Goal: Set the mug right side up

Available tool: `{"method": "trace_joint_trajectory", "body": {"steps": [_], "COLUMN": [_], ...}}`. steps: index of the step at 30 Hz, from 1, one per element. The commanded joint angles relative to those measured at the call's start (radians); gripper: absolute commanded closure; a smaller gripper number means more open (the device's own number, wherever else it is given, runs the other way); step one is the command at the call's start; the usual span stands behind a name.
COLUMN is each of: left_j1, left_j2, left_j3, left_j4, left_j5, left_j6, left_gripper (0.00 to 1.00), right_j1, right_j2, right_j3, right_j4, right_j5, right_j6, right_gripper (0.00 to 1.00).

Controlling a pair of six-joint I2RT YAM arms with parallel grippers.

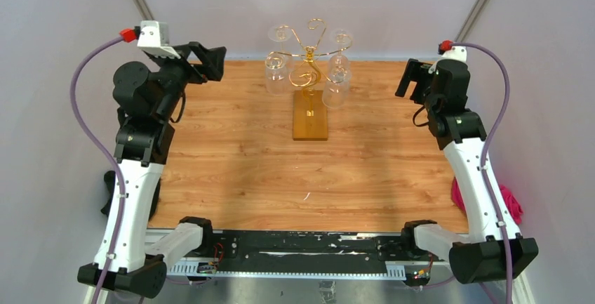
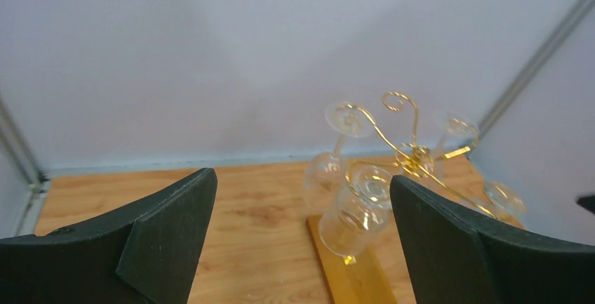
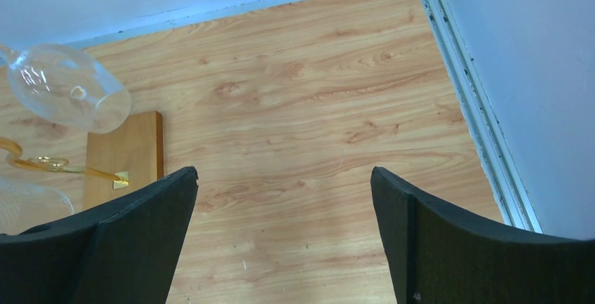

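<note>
The gold rack point(image 1: 309, 62) stood on its wooden base point(image 1: 310, 116) at the far middle of the bench point(image 1: 238, 177), with glasses point(image 1: 276, 76) hanging around it. That was the one big thing in the way. The wood to its left and right, and all the near half, lay open for a claw to pass. The left claw point(image 1: 214, 64) and right claw point(image 1: 410, 79) hung wide open near the far corners, well apart from the rack. The walls point(image 1: 393, 9) closed in the back and both sides.

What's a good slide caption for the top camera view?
Left arm and right arm, jaws open, flank a gold rack of upside-down glasses on the table.
</note>
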Motion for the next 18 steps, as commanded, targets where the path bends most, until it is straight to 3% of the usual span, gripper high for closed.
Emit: {"method": "trace_joint_trajectory", "body": {"steps": [1, 4, 7, 13, 16, 18], "left_j1": [-0.002, -0.003, -0.003, -0.003, -0.003, -0.002], "left_j2": [0.018, 0.014, 0.035, 0.031, 0.01, -0.013], "left_j3": [-0.037, -0.117, -0.101, -0.098, -0.12, -0.156], "left_j4": [0.085, 0.315, 0.363, 0.364, 0.366, 0.365], "left_j5": [0.301, 0.411, 0.449, 0.311, 0.225, 0.157], "left_j6": [-0.002, -0.158, -0.244, -0.224, -0.203, -0.241], "left_gripper": [0.0, 0.0, 0.0, 0.0, 0.14, 0.09], "right_j1": [-0.004, -0.007, -0.024, -0.027, -0.027, -0.027], "right_j2": [0.062, 0.052, 0.019, 0.085, 0.11, 0.135], "right_j3": [0.126, 0.128, 0.092, 0.191, 0.234, 0.287], "right_j4": [-0.159, -0.166, -0.095, -0.069, -0.077, -0.116], "right_j5": [0.008, 0.004, -0.188, -0.287, -0.257, -0.244], "right_j6": [-0.001, 0.057, 0.092, 0.138, 0.138, 0.133], "right_gripper": [0.0, 0.0, 0.0, 0.03, 0.0, 0.0]}}
